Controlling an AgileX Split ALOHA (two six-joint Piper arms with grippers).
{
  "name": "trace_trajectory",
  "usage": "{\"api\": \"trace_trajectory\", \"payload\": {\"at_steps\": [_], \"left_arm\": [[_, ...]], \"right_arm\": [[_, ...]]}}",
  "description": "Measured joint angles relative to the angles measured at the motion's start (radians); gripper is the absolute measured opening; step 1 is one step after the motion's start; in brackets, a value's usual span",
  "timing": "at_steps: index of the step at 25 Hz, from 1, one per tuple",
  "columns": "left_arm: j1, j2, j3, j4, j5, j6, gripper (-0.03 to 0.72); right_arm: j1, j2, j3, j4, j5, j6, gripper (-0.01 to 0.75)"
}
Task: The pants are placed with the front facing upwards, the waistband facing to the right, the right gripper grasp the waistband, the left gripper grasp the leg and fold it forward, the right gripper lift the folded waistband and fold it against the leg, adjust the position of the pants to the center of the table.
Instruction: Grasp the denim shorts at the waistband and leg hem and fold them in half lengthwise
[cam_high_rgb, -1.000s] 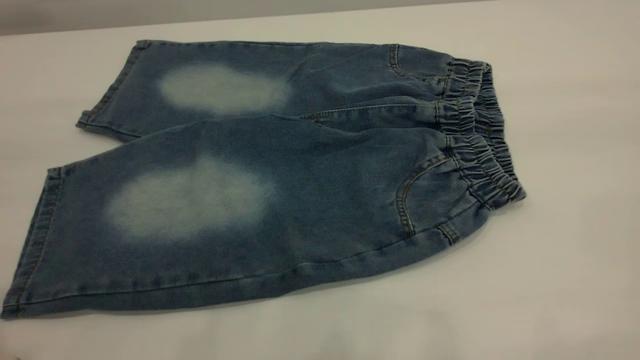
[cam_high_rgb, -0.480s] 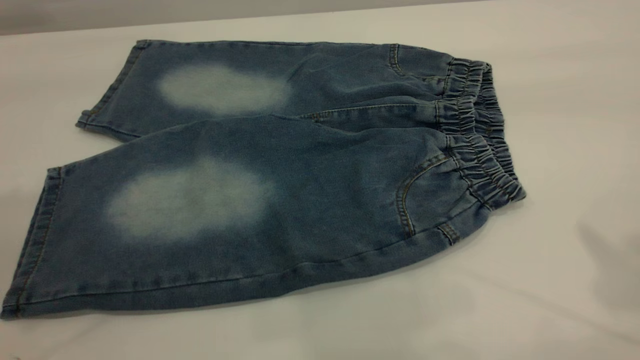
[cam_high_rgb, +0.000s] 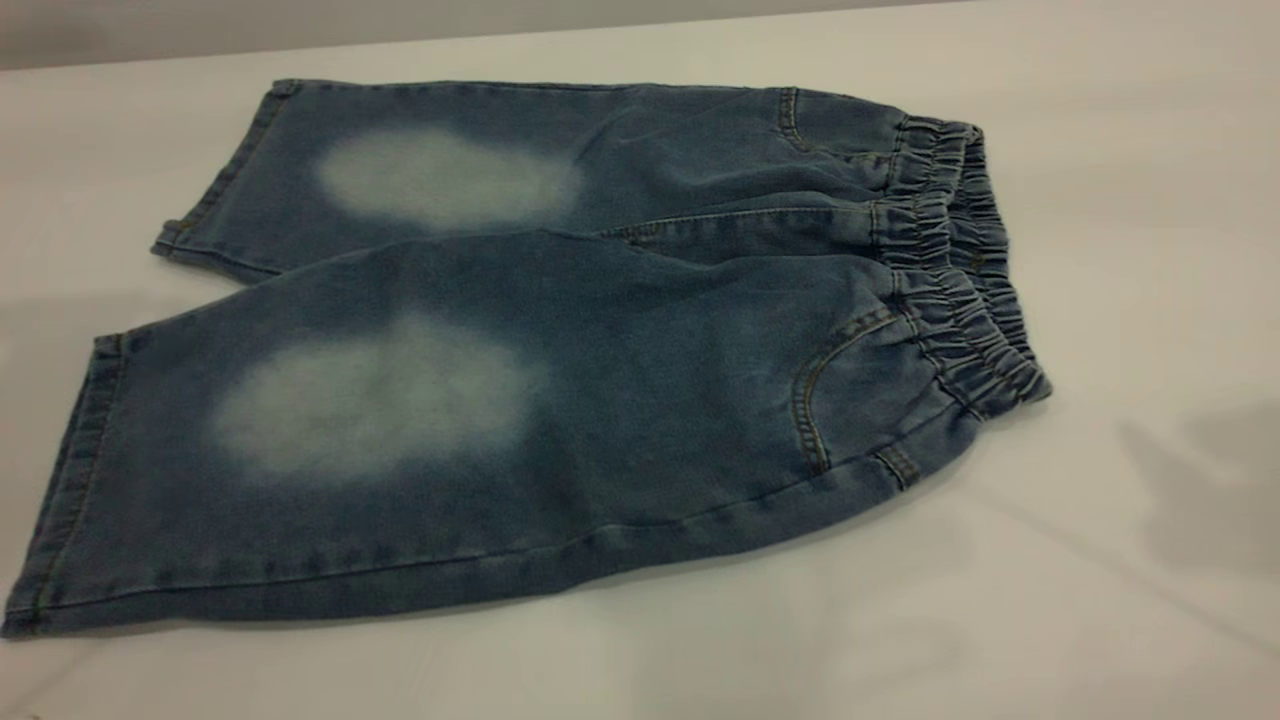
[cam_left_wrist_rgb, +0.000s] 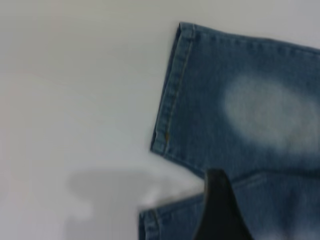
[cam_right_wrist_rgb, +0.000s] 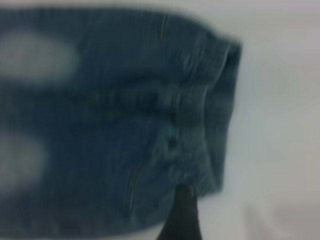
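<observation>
White table (cam_high_rgb: 1100, 150) surface is covered centrally by the pants (cam_high_rgb: 600, 380), laid flat, waistband (cam_high_rgb: 950, 290) at right. Denim is judged soft, limp, moderately heavy; the ruffled band's near corner offers good purchase. Neither gripper's finger state can be told.

Pants (cam_high_rgb: 560, 350) lie flat on table (cam_high_rgb: 1150, 200), front up, unfolded. Waistband (cam_high_rgb: 955, 265) at the right end, leg hems at the left. One leg lies nearer the camera, the other behind it, toward the table's far edge; the near leg partly overlaps the far one at the crotch.
</observation>
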Motion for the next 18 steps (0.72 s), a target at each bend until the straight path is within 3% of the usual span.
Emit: {"api": "trace_trajectory", "payload": {"at_steps": [11,18], "left_arm": [[0.000,0.018,0.000,-0.023,-0.105,0.039,0.414],[0.000,0.018,0.000,-0.020,-0.114,0.052,0.414]], "right_arm": [[0.000,0.224,0.000,0.268,0.099,-0.250,0.566],[0.000,0.338,-0.001,0.616,0.187,-0.590,0.566]]}}
